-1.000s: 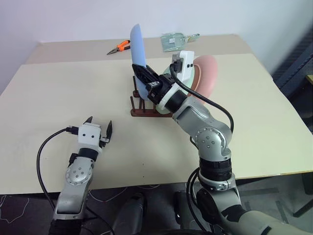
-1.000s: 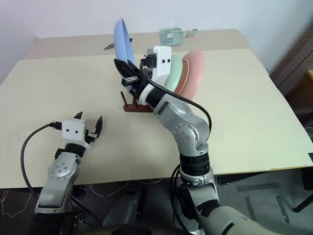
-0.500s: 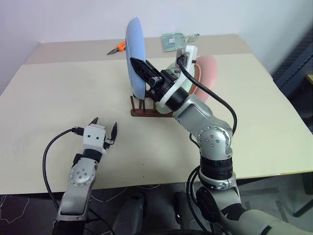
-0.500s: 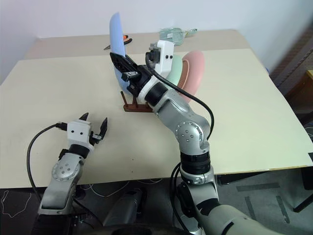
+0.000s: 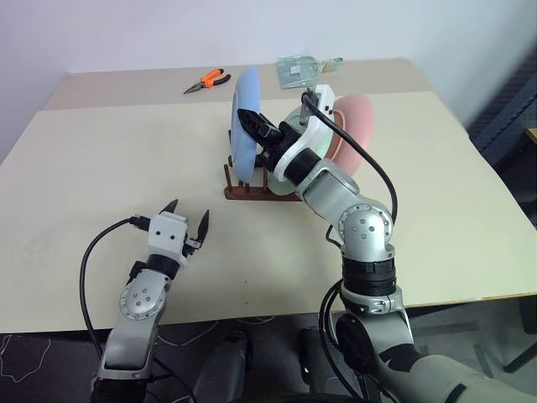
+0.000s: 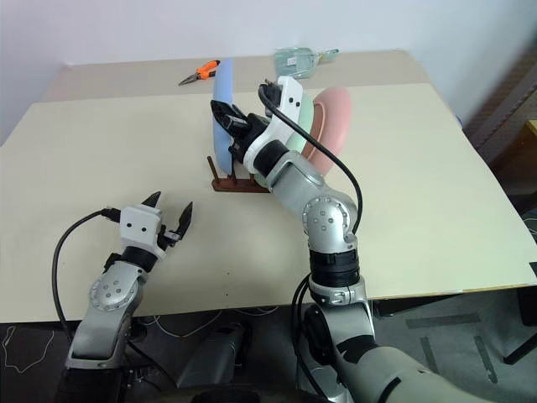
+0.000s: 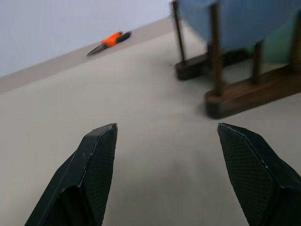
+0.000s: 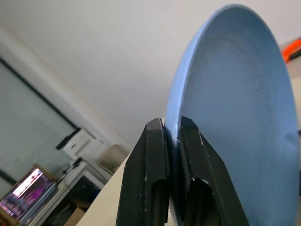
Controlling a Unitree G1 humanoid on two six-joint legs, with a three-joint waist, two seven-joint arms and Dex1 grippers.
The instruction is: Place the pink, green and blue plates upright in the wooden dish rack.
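The blue plate (image 5: 245, 126) stands nearly upright at the left end of the wooden dish rack (image 5: 247, 191), its lower edge down among the pegs. My right gripper (image 8: 170, 123) is shut on the plate's rim, reaching in from the right. The green plate (image 6: 304, 109) and the pink plate (image 5: 357, 126) lean upright in the rack to the right of the blue plate, partly hidden by my right wrist. My left gripper (image 5: 189, 210) hovers open and empty low over the table, in front of the rack and to its left. The left wrist view has the rack's pegs (image 7: 216, 52) with the blue plate (image 7: 244, 23) behind them.
Orange-handled pliers (image 5: 205, 81) and a clear plastic packet (image 5: 302, 69) lie at the table's far edge. The beige table (image 5: 101, 168) spreads wide to the left and right of the rack. Cables trail from both wrists.
My right gripper has rolled and lowered the blue plate from a raised, tilted hold to upright among the pegs at the rack's left end. The left gripper has drifted slightly right, still open.
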